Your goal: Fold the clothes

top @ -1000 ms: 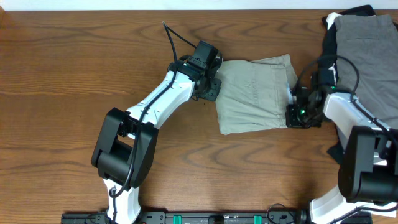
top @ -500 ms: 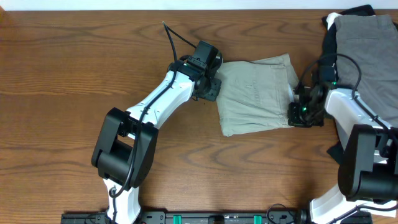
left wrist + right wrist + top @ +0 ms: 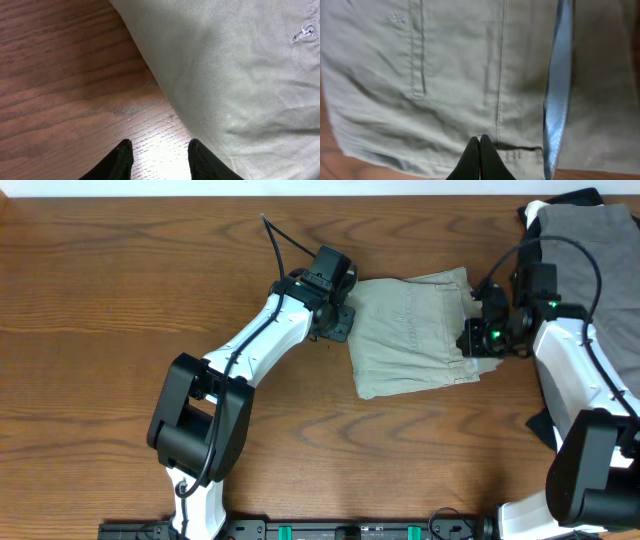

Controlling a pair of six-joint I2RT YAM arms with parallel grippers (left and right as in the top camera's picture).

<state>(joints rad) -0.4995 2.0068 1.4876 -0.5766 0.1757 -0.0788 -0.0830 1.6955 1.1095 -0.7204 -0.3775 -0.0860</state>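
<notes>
The khaki-olive shorts [image 3: 410, 330] lie folded on the wooden table [image 3: 120, 300], right of centre. My left gripper [image 3: 338, 325] sits low at their left edge. In the left wrist view it [image 3: 160, 146] is open, with bare wood between the fingers and the shorts [image 3: 240, 75] just to the right. My right gripper [image 3: 472, 340] hovers over the shorts' right edge. Seen from the right wrist, it [image 3: 480, 138] is shut, tips together, with no cloth visibly between them. The shorts [image 3: 445, 75] fill that view, with a strip of pale blue waistband lining [image 3: 559, 75] showing.
A pile of other garments sits at the back right corner: a grey one [image 3: 590, 260] on top, black cloth [image 3: 530, 250] beneath, reaching the table's right edge. The left arm [image 3: 250, 350] stretches diagonally across the table's middle.
My right gripper has risen and moved back from the shorts' lower right edge, its jaws closing fully. The shorts' right lower corner now lies slightly further right. The left arm has not moved.
</notes>
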